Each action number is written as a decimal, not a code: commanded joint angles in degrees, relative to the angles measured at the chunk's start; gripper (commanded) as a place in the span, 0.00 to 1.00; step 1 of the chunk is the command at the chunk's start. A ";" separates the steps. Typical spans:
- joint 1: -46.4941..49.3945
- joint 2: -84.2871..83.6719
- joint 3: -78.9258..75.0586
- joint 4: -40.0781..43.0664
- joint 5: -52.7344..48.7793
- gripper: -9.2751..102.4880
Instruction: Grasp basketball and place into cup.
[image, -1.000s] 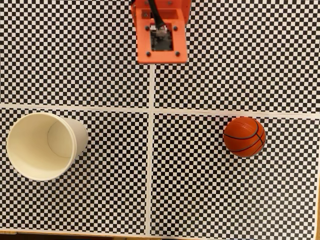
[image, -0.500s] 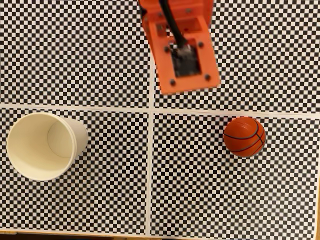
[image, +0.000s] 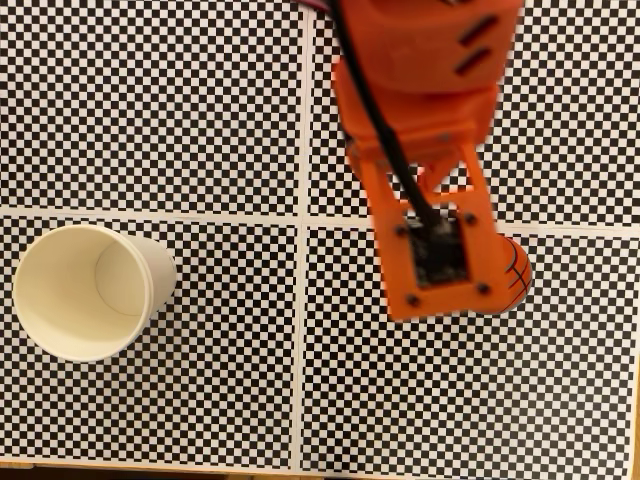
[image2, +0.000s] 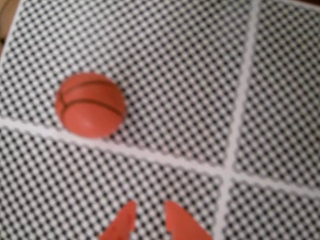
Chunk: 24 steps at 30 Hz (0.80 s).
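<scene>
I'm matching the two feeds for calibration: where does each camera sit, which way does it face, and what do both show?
Fixed view: above the checkered mat, looking straight down; the arm's orange body covers most of the basketball; the cup stands at left.
Wrist view: rides the arm, facing down and forward; the gripper enters at the bottom edge, jaws slightly parted.
Shared: the basketball and the mat's white lines.

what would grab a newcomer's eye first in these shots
The big orange arm reaches down from the top of the fixed view over the checkerboard table, covering most of the basketball at right. The cream cup stands alone at far left. In the wrist view the basketball sits upper left, with the end effector at the bottom edge.
</scene>
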 joint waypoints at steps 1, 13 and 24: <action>-1.32 -2.29 -6.50 -0.62 1.76 0.08; -5.54 -10.81 -18.11 -0.62 4.22 0.11; -5.01 -13.54 -20.04 1.41 0.70 0.08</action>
